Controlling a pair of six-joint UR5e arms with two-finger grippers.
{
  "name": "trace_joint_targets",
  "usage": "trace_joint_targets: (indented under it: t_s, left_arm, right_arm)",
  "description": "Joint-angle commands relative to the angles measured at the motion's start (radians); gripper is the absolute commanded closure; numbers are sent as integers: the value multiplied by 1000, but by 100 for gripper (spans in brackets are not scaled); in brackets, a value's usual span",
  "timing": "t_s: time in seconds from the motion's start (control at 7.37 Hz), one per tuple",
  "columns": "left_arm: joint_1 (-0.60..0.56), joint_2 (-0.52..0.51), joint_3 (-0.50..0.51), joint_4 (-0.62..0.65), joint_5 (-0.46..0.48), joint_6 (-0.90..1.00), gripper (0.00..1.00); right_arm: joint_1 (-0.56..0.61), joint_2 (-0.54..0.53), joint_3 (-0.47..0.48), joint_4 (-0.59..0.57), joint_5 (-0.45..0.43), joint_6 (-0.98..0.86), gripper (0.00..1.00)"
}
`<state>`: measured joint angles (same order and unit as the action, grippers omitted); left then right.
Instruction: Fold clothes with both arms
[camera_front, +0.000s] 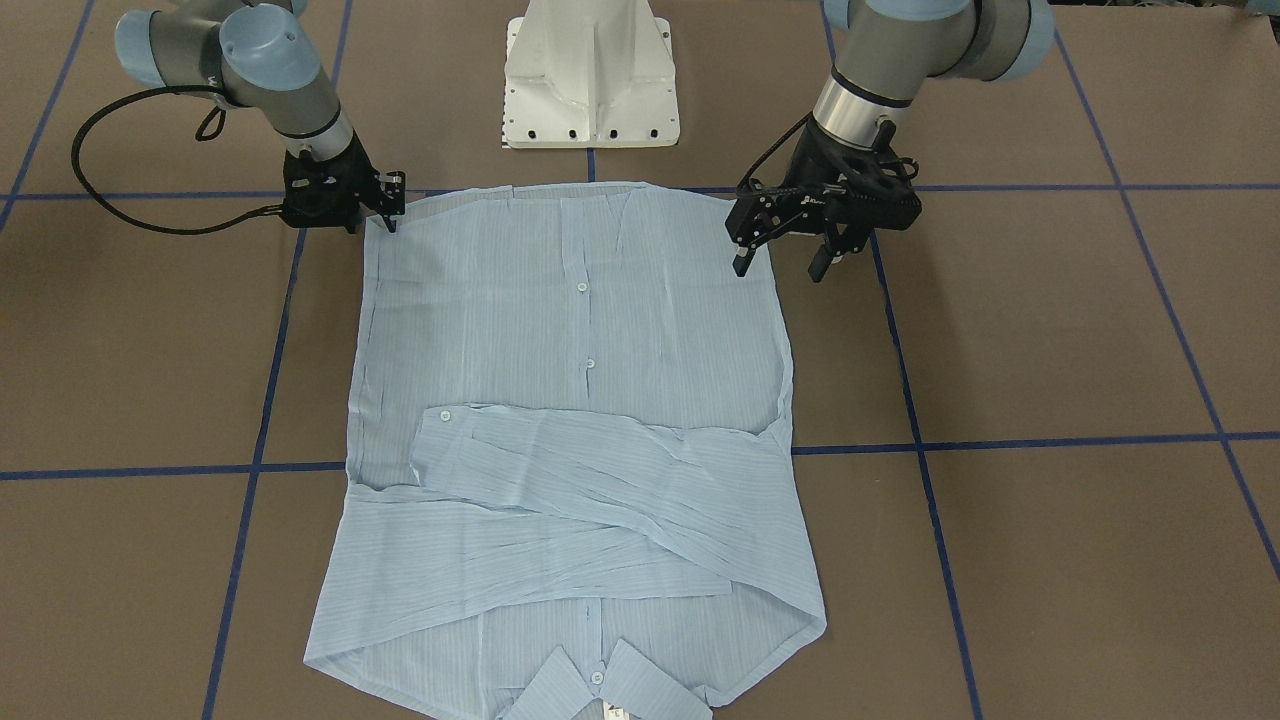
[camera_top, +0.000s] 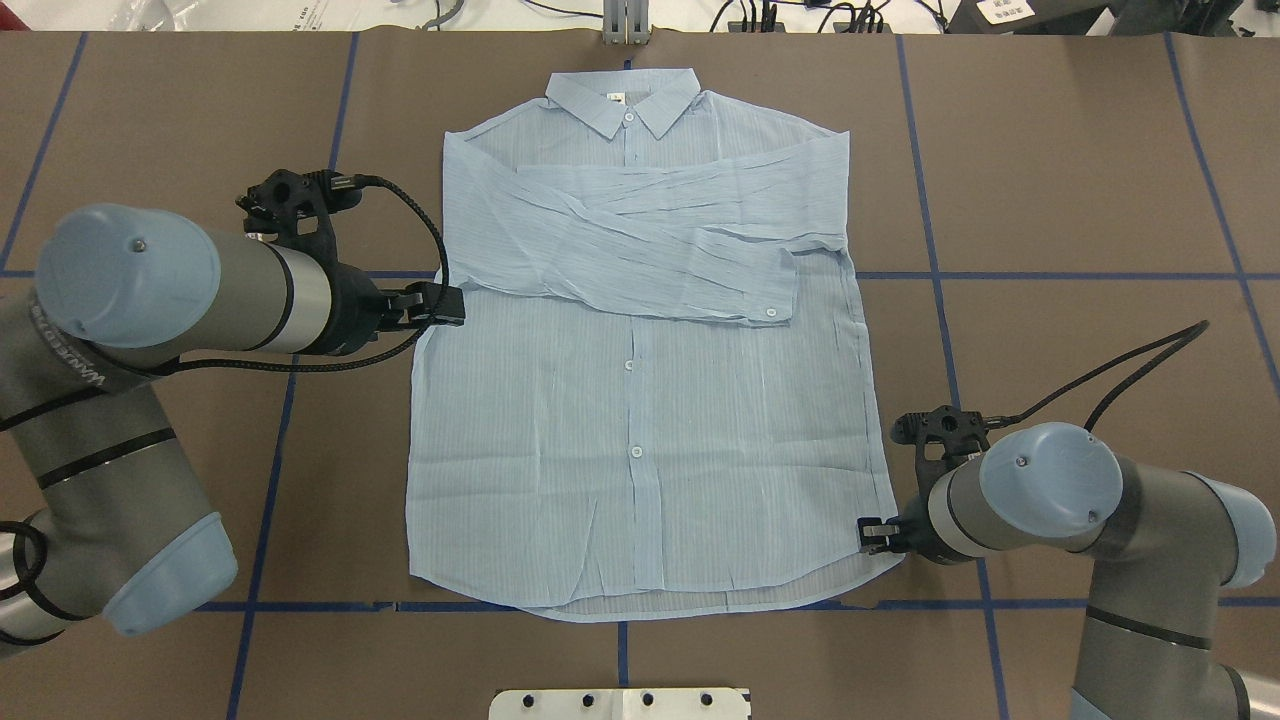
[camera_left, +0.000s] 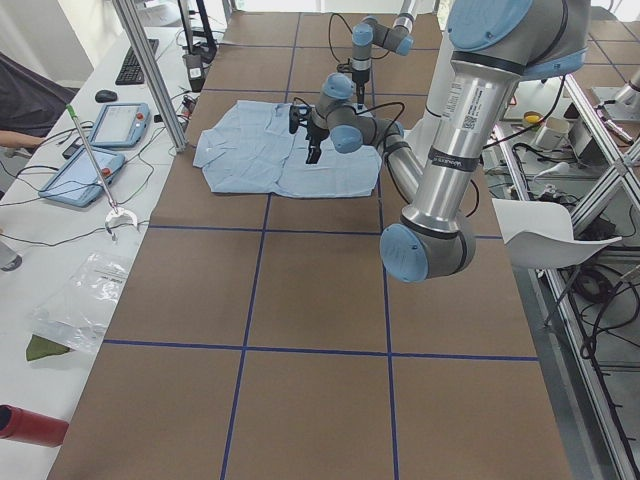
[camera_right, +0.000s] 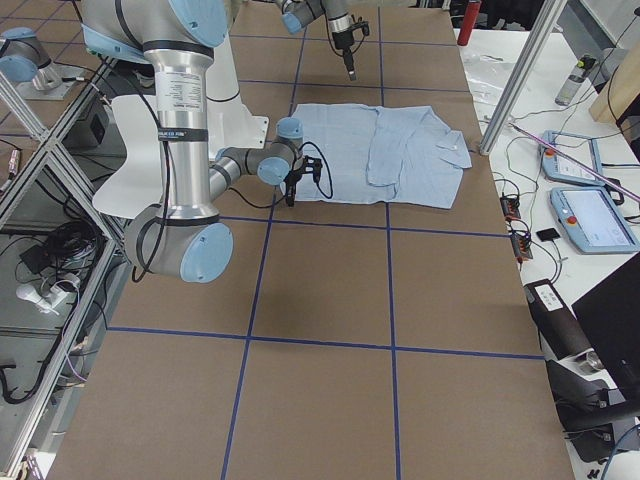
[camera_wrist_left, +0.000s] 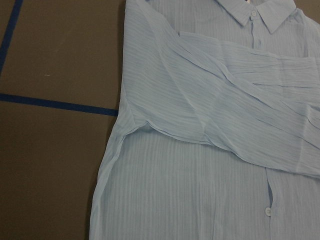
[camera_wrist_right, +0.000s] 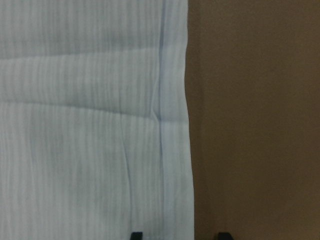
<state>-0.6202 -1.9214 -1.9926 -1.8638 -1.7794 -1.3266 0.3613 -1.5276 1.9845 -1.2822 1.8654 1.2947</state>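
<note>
Preparing the body fold of the shirt (camera_top: 640, 430); right gripper (camera_top: 868, 536) spread astride hem corner, left gripper (camera_front: 781, 262) spread above side edge; probably needs closing on cloth next.

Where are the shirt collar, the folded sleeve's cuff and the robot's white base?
shirt collar (camera_top: 665, 100): overhead view, on the collar wing at the view's right.
sleeve cuff (camera_top: 760, 290): overhead view, on the cuff's flat cloth just above its button.
white base (camera_front: 590, 90): front-facing view, on its sloping front face.
</note>
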Motion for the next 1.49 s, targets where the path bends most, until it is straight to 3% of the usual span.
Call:
trace_joint_targets:
  t_s: [0.0,0.41,0.54,0.81,1.36]
  left_arm:
    - [-1,-2,0,0,0,1,0]
    - [0,-5,0,0,0,0,0]
    - [0,-4,0,0,0,0,0]
    - [0,-1,0,0,0,0,0]
    - [-1,4,-5,2,0,-8,0]
  right_arm:
    - [1,0,-1,0,8,0,43]
    - [1,0,-7,-3,8,-2,57]
    - [2,-2,-7,-3,14,0,74]
    - [2,-2,-6,-3,21,0,94]
    - [8,3,25,3,18,3,100]
